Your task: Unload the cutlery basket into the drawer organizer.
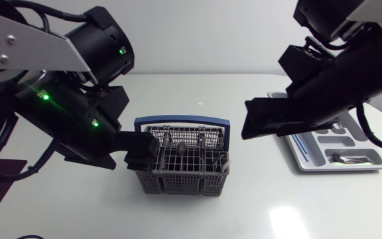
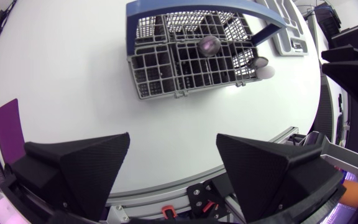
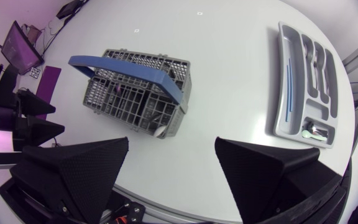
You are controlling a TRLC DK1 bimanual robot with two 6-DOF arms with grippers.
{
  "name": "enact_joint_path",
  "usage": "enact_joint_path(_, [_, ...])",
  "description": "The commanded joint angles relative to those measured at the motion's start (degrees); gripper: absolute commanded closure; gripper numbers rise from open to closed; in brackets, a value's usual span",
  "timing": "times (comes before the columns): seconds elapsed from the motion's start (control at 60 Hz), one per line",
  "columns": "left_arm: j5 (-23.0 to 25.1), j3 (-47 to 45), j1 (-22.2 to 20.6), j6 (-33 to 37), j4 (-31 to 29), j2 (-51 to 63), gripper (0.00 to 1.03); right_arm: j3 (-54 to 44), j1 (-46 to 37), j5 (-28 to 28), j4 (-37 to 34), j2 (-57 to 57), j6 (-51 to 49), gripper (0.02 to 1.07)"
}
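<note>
Left gripper [image 1: 142, 153]: released, fingers spread wide, nothing between them. It hangs above the table [image 1: 244, 206] at the left end of the basket [image 1: 181, 162]; the left wrist view shows the basket ahead of the fingers, not between them. The basket, grey mesh with a blue handle [image 1: 181, 122], stands upright near the middle of the table. A few pieces of cutlery [image 2: 209, 45] stand in its right-hand cells with only their ends showing; their type cannot be told. Right gripper [image 1: 270, 121]: likewise released and empty, held high between the basket and the organizer [image 3: 279, 106], touching neither. The organizer lies flat along the table's right edge, with one metal piece [image 3: 316, 130] in the end compartment and the long compartments holding blue sticks and cutlery. Assessment: the step in hand is the first pick of a piece from the basket, most likely by the left gripper as the nearer. Recommended practice: bring the fingers down from directly above, aligned on a single protruding end and kept clear of the blue handle, which spans the top and limits access. Close on one piece only, then lift straight up until it clears the mesh, so that the light basket is not dragged or tipped. Carry the piece across to the right edge and lay it lengthwise in a matching compartment.
</note>
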Motion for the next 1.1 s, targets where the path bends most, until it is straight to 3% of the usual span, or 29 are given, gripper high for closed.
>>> enact_joint_path(0.0, [-0.7, -0.8, 0.9, 0.1, -1.3, -1.5, 0.06, 3.7, 1.8, 0.4, -1.7, 1.9, 3.9, 0.07])
enact_joint_path(0.367, [-2.3, -2.8, 1.4, 0.2, -2.5, -2.9, 0.06, 6.4, 6.2, 1.1, -4.3, 4.5, 4.0, 0.07])
enact_joint_path(0.617, [-2.3, -3.2, 1.6, 0.5, -2.6, -3.2, 0.05, 6.2, 8.8, 6.9, -5.0, 4.9, 2.8, 0.07])
enact_joint_path(0.75, [-2.3, -3.6, 1.6, 0.5, -2.5, -3.1, 0.05, 6.0, 10.2, 7.3, -6.1, 5.3, 2.8, 0.07])
enact_joint_path(0.867, [-2.3, -3.7, 1.8, 0.5, -2.4, -3.1, 0.05, 5.9, 12.8, 11.5, -7.1, 5.9, 0.6, 0.07])
enact_joint_path(1.083, [-2.8, -3.6, 2.0, 0.7, -2.4, -3.1, 0.05, 6.6, 13.2, 11.7, -8.3, 6.4, 0.1, 0.07])
